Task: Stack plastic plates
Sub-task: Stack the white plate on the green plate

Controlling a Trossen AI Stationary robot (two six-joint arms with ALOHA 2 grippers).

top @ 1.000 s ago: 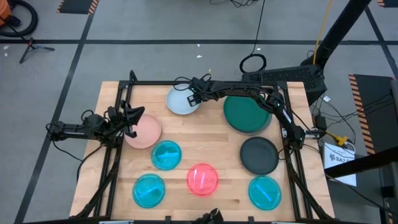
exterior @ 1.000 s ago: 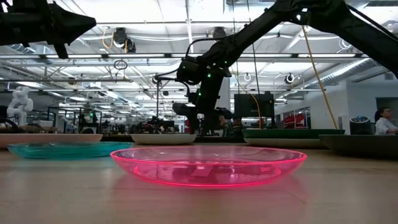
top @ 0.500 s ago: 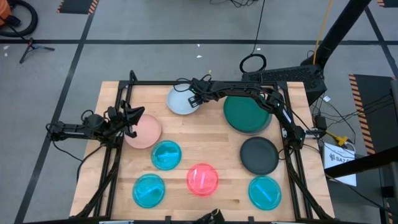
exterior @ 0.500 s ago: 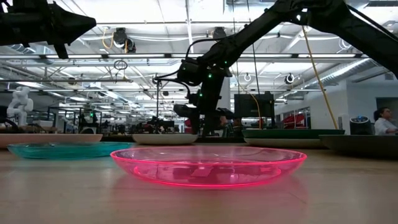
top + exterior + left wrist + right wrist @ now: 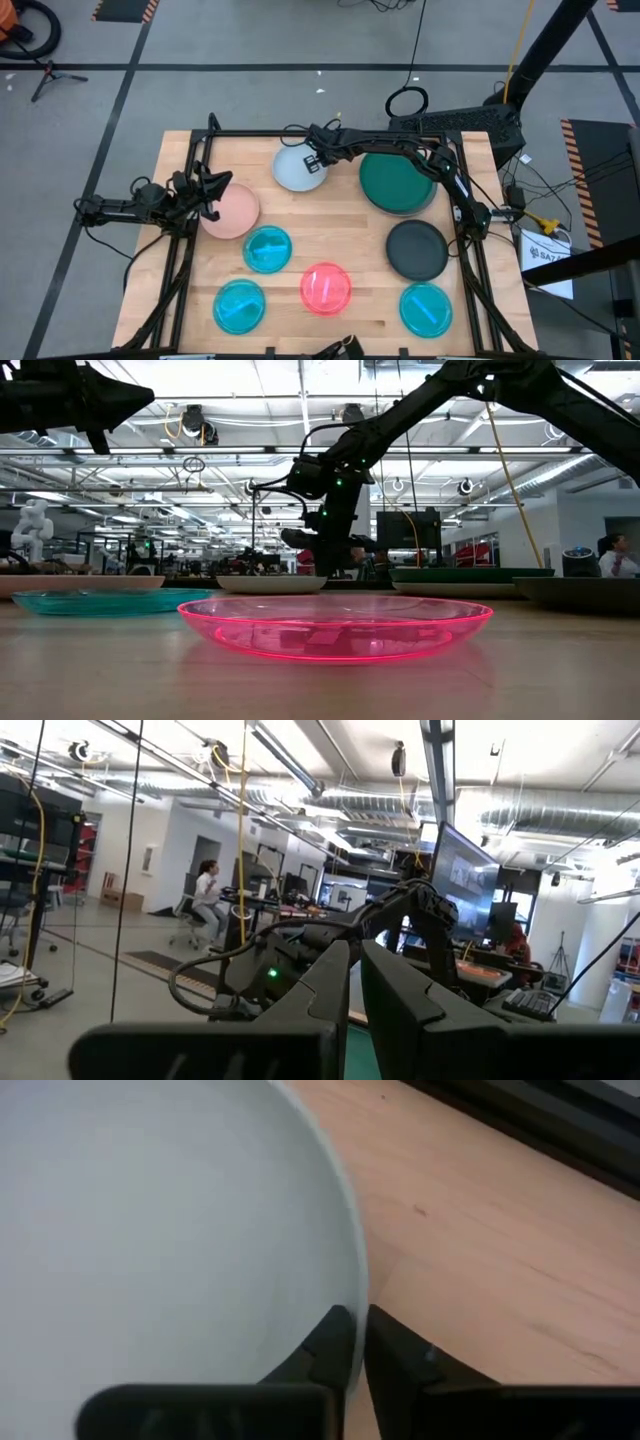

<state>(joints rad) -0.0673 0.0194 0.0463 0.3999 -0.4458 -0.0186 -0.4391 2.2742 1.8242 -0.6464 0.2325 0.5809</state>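
My right gripper [image 5: 358, 1345] is shut on the rim of the pale blue-white plate [image 5: 298, 168], which lies at the table's far middle. The large dark green plate [image 5: 398, 182] sits just right of it, with a grey rim [image 5: 428, 203] showing beneath. The black plate [image 5: 417, 250], peach-pink plate [image 5: 232, 212], red-pink plate [image 5: 326, 288] and three cyan plates [image 5: 268, 249] [image 5: 239, 306] [image 5: 426, 309] lie flat, each apart. My left gripper [image 5: 215, 188] hovers shut at the peach-pink plate's left edge with nothing in it. My right gripper pinches the pale plate's rim [image 5: 356, 1295] on its far right side, one finger inside the plate and one outside. The fingers come from above, pointing down. In the low view the plate [image 5: 272, 584] lies level, low on the table.
Black frame rails [image 5: 190, 170] run along the table's left and right sides. Bare wood [image 5: 330, 225] shows in the table's middle between the plates. A person [image 5: 615, 555] sits in the room beyond the table.
My right gripper has shut on the pale plate's rim. The plate has slid a little toward the table's right edge, nearer the dark green plate, staying level.
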